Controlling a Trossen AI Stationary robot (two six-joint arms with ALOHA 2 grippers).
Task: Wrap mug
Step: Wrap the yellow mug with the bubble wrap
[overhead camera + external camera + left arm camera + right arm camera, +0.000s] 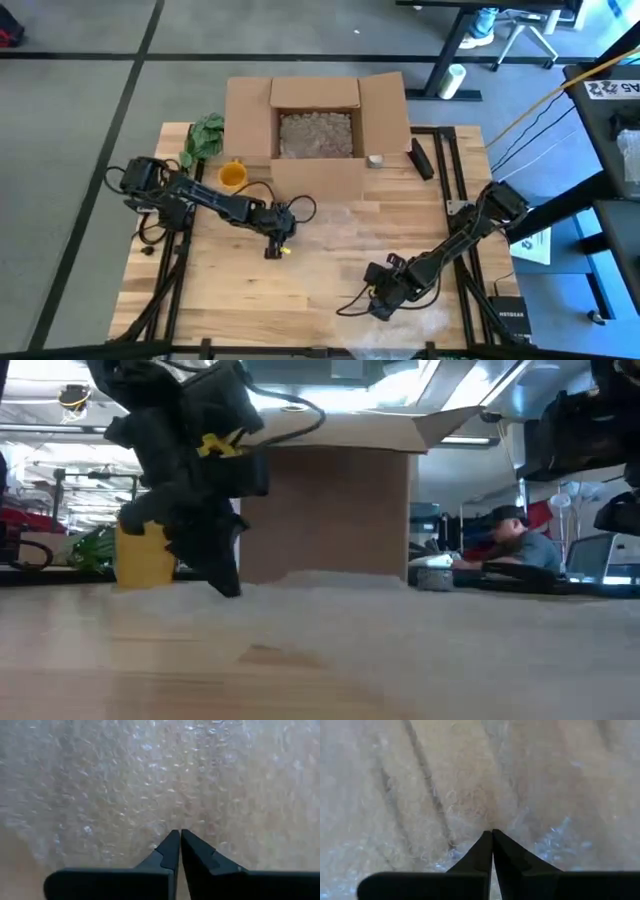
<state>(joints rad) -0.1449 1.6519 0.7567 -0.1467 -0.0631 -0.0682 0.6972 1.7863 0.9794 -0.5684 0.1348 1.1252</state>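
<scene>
The mug (232, 176) stands left of the box (317, 128) — bubble wrap (345, 235), seemingly, spreads before both.

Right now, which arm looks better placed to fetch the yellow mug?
Probably the left: its end effector sits near the yellow mug, while the right end effector is down on the bubble wrap at the table's opposite corner.

Both arms are stretched out low over the table (230, 290); the left arm reaches in from the table's left edge, with the left gripper (273, 247) pointed down near the table's middle, fingers (170, 851) pressed together; the right arm comes in from the table's right edge, with the right gripper (380, 305) down near the front edge, fingers (484, 851) closed tight too.
</scene>
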